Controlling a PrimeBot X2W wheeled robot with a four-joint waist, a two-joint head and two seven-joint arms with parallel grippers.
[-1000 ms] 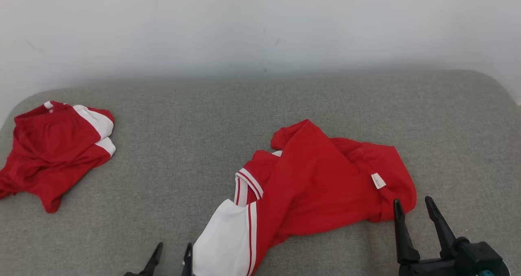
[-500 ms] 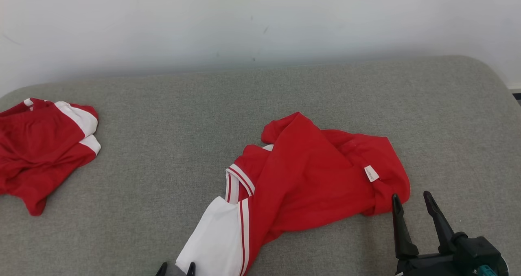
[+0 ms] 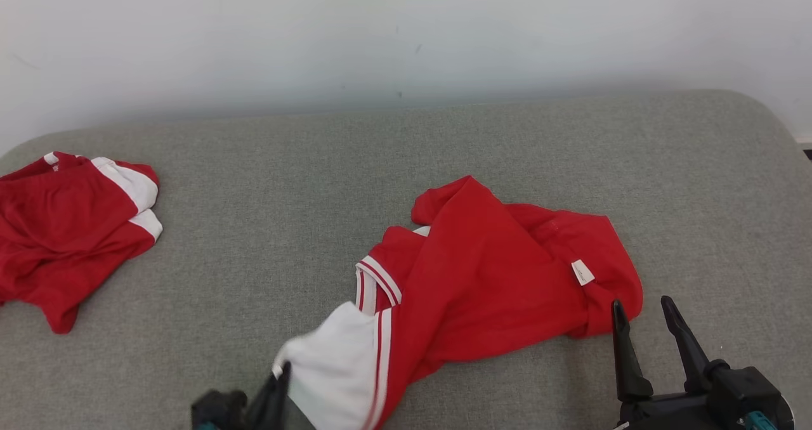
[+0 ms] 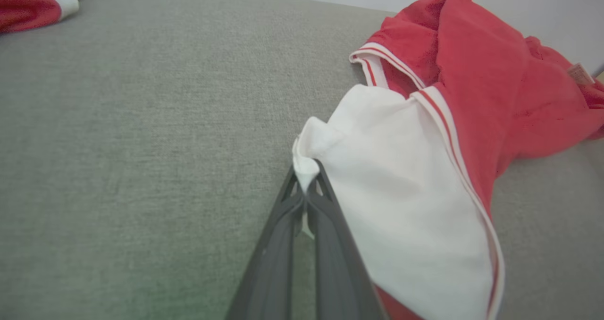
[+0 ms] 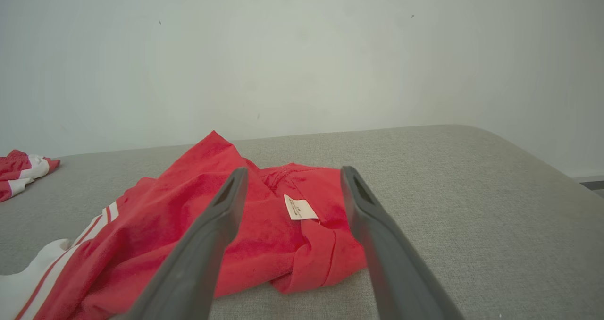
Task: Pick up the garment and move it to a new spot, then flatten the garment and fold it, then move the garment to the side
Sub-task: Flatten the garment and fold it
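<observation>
A crumpled red garment (image 3: pixel 488 278) with a white panel and white stripes lies on the grey cushion, right of centre. My left gripper (image 3: pixel 282 373) is shut on the near-left corner of the white panel (image 4: pixel 401 216), pinching the cloth at its fingertips (image 4: pixel 306 178). My right gripper (image 3: pixel 641 316) stands open just in front of the garment's near-right red edge, not touching it. In the right wrist view the garment (image 5: pixel 264 225) with its small white label (image 5: pixel 299 209) lies beyond the spread fingers of the right gripper (image 5: pixel 290 181).
A second red and white garment (image 3: pixel 63 227) lies bunched at the far left of the grey cushion (image 3: pixel 266 182); it shows too in the left wrist view (image 4: pixel 33 1). A pale wall (image 3: pixel 406 37) rises behind. The cushion's rounded corner (image 3: pixel 771 116) is at the back right.
My left gripper has closed on the white corner of the garment, and that corner has bunched up slightly. The camera shifted a little. My right gripper has stayed open in place.
</observation>
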